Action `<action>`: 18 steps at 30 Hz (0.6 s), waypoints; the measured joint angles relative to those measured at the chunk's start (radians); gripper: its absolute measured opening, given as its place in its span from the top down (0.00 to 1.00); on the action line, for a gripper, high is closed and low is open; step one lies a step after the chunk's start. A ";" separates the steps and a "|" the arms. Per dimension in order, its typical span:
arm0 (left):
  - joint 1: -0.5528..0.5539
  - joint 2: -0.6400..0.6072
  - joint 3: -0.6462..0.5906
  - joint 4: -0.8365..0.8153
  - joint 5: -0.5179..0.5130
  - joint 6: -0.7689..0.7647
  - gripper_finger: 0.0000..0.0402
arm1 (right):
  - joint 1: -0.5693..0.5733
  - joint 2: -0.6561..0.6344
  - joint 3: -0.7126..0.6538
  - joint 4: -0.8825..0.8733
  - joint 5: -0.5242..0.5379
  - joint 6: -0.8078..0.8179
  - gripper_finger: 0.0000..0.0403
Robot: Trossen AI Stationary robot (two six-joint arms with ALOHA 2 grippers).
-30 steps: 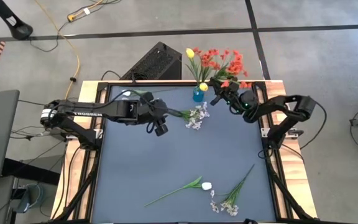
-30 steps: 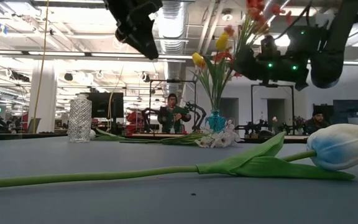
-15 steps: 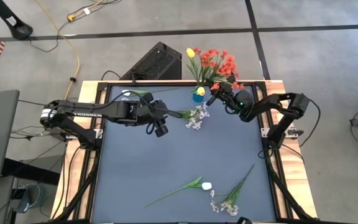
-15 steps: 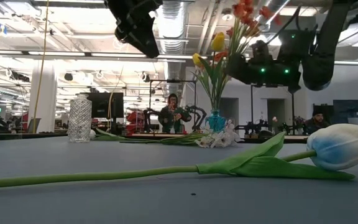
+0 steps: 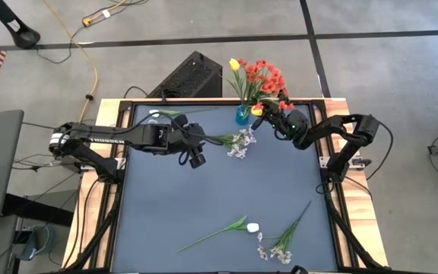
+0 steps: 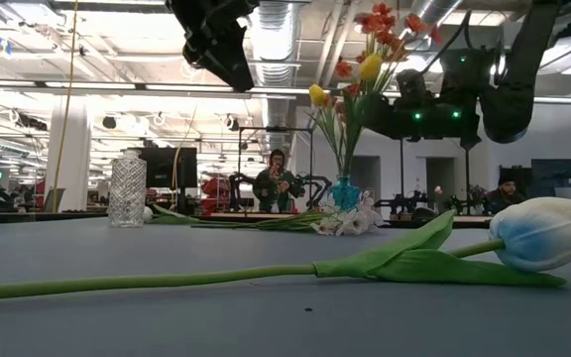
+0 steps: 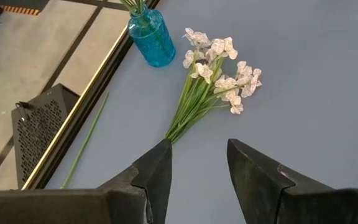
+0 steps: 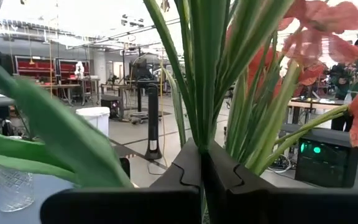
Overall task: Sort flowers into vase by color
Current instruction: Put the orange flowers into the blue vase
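The right tool, closed on the stems of a red bunch, hangs just right of the blue vase, stems near-upright; the left tool waits open.

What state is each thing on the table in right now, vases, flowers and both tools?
Blue vase: upright, holding stems.
Clear glass vase: upright; no blossoms visible above it.
Whitish blossom sprig: lying beside the blue vase.
White tulip: lying flat.
Second whitish sprig: lying flat near the tulip.
Left tool: open, empty.
Right tool: shut on red flower stems.
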 joint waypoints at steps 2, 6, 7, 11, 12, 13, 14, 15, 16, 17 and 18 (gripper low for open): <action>0.000 0.000 0.000 0.000 0.000 0.000 0.64 | 0.000 0.000 0.000 0.000 0.000 -0.003 0.94; 0.000 0.000 0.000 0.000 0.000 0.000 0.64 | -0.001 0.000 0.001 -0.021 0.000 -0.007 0.94; 0.000 0.000 0.000 0.000 0.000 0.000 0.64 | -0.001 0.000 0.004 -0.041 0.000 -0.007 0.94; 0.000 0.000 0.000 0.000 0.000 0.000 0.64 | -0.001 0.000 0.032 -0.157 -0.002 0.008 0.94; 0.000 0.000 0.000 0.000 0.000 0.000 0.64 | -0.001 0.000 0.040 -0.178 -0.006 0.008 0.94; 0.000 0.000 0.000 0.000 0.000 0.000 0.64 | -0.001 0.000 0.048 -0.191 -0.014 0.008 0.94; 0.000 0.000 0.000 0.000 0.000 0.000 0.64 | -0.001 0.000 0.057 -0.202 -0.017 0.008 0.94; 0.000 0.000 0.000 0.000 0.000 0.000 0.64 | -0.001 0.000 0.063 -0.215 -0.019 0.008 0.94; 0.000 0.000 0.000 0.000 0.001 -0.001 0.64 | -0.001 0.000 0.069 -0.226 -0.019 0.009 0.94; 0.000 0.000 0.000 0.000 0.002 -0.004 0.64 | -0.002 0.000 0.074 -0.240 -0.019 0.012 0.94; 0.000 0.000 0.000 0.000 0.002 -0.007 0.64 | -0.002 0.000 0.078 -0.257 -0.019 0.021 0.94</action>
